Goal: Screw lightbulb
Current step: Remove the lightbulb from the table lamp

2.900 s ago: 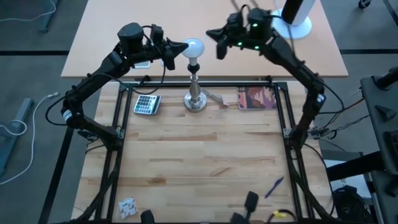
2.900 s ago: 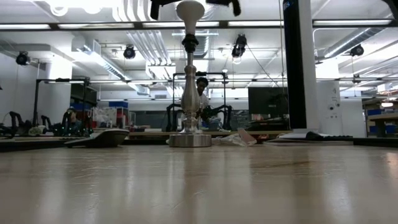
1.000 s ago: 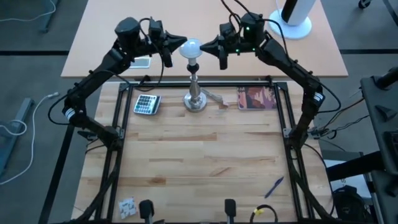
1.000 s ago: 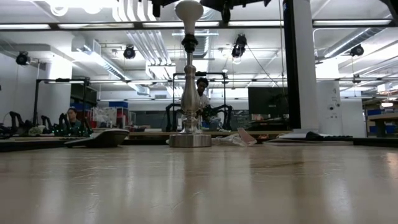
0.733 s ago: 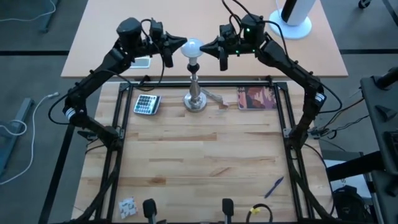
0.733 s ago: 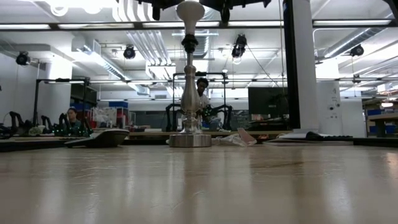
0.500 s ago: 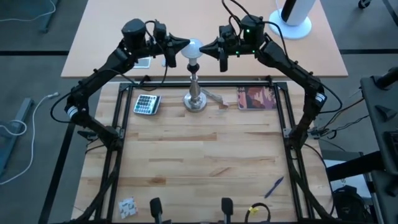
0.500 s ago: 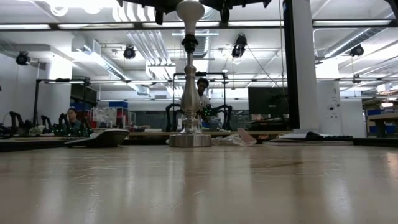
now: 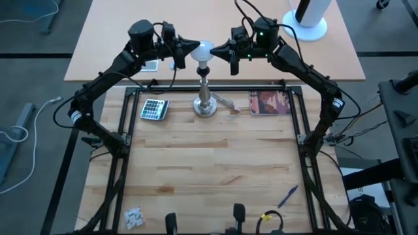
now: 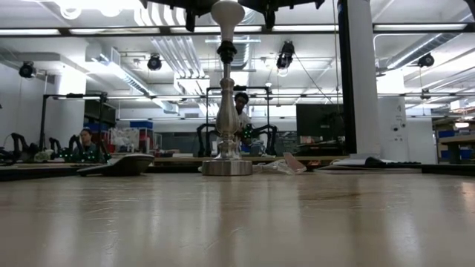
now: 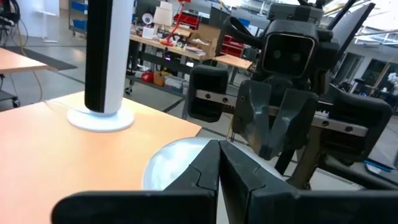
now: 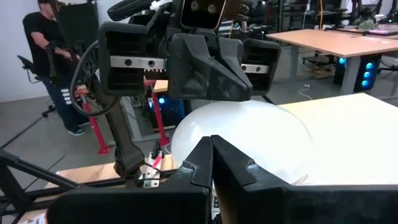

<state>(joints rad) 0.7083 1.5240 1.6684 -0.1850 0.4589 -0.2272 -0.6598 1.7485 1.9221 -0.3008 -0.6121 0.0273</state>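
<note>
Butcher-block table (image 9: 215, 170) carries, along its far edge, a magazine (image 9: 269, 103) to the right, a silver candlestick-shaped lamp stand (image 9: 205, 98) in the middle and a calculator (image 9: 154, 109) to the left. Lightbulb (image 9: 204, 51) sits upright in the black socket on top of the stand, with the left gripper (image 9: 193, 47) just at its left side and the right gripper (image 9: 215, 47) just at its right side. Each gripper has its fingers pressed together on nothing, their tips pointing at the white globe.
</note>
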